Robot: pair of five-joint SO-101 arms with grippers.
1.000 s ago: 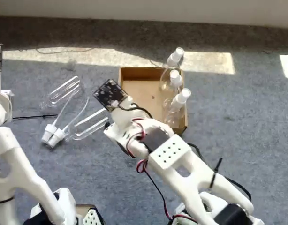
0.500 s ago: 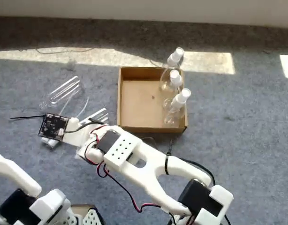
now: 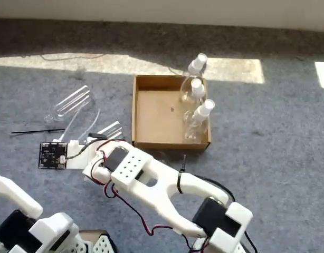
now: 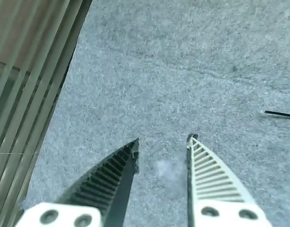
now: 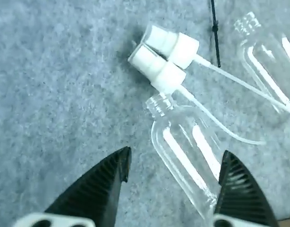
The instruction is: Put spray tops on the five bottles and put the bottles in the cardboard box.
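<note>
Care is called for in the step judged to be in hand: the pick-up of a loose part for capping. Nearest the arms' bases, well to the left of the cardboard box (image 3: 170, 113), the left pincer (image 4: 163, 140) is held over bare carpet (image 4: 183, 56) with its jaws partly apart and nothing between them.

Farther out, also left of the box, the right pincer (image 5: 175, 156) is spread wide above an uncapped bottle (image 5: 183, 142) that lies on its side; nothing is gripped. The bottle is set askew to the jaws, so the wrist would best be turned until the body is squared between them before the pincer is lowered. Clear round plastic is likely to roll or slip, so a slow, centred closing is advised.

Just past that bottle's neck, two spray tops (image 5: 166, 56) lie touching each other. Their thin tubes (image 5: 230, 78) run back beside the bottle. Whether one rests on its shoulder cannot be told. A tube could be dragged along if the bottle were lifted first. A top, if taken, should be gripped by its white head, never by the tube.

A second bare bottle (image 5: 265, 52) lies just beyond. At the box's right wall three capped bottles (image 3: 196, 92) stand upright, so two are judged left to cap.
</note>
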